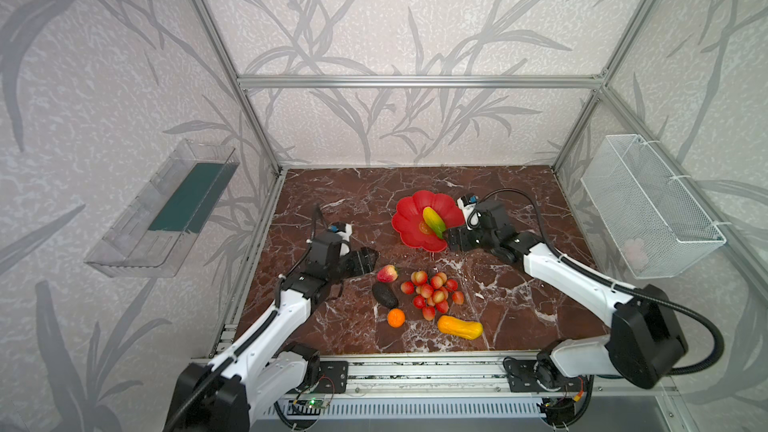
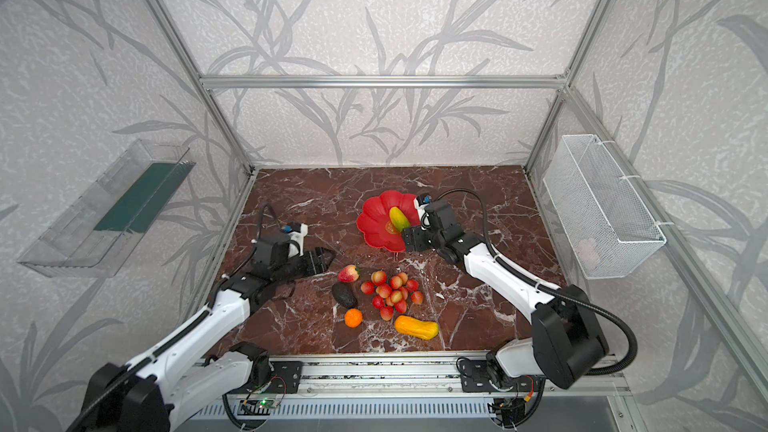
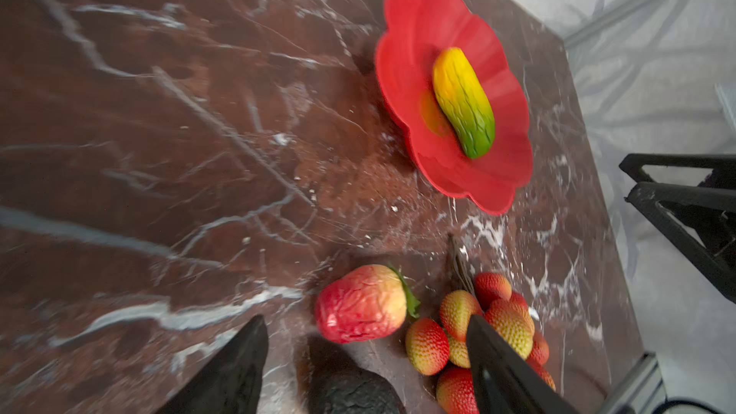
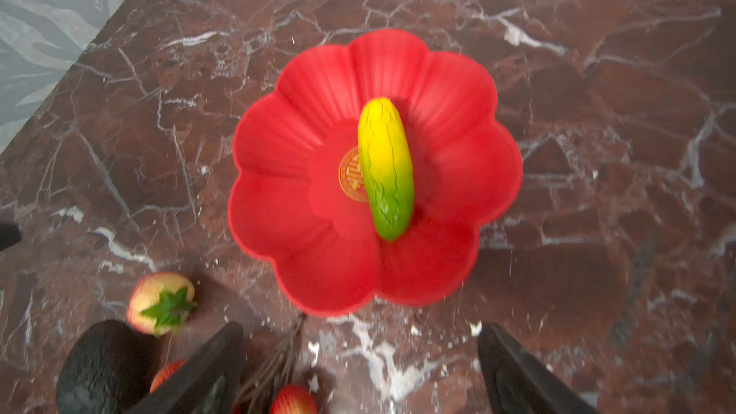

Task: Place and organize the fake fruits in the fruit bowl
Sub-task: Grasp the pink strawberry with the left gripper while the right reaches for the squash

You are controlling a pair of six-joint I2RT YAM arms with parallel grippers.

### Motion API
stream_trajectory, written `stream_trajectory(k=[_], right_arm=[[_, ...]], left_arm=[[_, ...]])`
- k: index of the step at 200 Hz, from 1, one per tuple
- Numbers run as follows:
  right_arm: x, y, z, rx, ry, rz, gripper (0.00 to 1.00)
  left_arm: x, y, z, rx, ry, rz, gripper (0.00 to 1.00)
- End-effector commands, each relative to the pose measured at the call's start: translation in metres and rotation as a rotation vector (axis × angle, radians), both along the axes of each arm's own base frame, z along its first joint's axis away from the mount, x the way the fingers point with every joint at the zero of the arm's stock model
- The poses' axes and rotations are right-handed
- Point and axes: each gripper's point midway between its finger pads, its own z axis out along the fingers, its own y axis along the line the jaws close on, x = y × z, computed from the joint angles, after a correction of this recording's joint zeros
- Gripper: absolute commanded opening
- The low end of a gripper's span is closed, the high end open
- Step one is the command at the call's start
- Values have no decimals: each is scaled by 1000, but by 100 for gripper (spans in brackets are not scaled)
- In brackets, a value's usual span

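Right wrist view: the yellow-green mango [image 4: 384, 169] lies in the red fruit bowl [image 4: 302, 113], half covering its gold emblem. The right gripper [image 4: 360, 328] stands wide open and empty beside the rim. The left gripper [image 3: 366, 319], jaws apart and empty, hovers by the peach [image 3: 360, 304] and avocado [image 3: 350, 388] on the marble table [image 3: 159, 113].
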Motion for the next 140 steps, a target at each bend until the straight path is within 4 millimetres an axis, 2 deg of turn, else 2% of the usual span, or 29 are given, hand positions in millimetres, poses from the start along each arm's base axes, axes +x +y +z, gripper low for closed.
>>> stream_trajectory(k=[1,15,38,98,112,140], right_arm=[[-32,-17,-14,14,55,-27,94],[-45,-27,-14,15,54,-43,95],[-59,-35,-14,22,58,-52,96],[-72,-36,-22,52,95,-48,97],[-75,-37,-22,60,96,-51,97],[-79,-40,-17,75,80,-59,97]], left_arm=[[11,-22,-3,104,-35,-110,76],[11,-33,-16,153,-3,-146,76],[9,-39,-41,220,61,-155,76],[4,-57,-76,337,154,-215,75],[3,-58,-85,363,183,-218,68],[3,-59,-93,377,217,-204,45]])
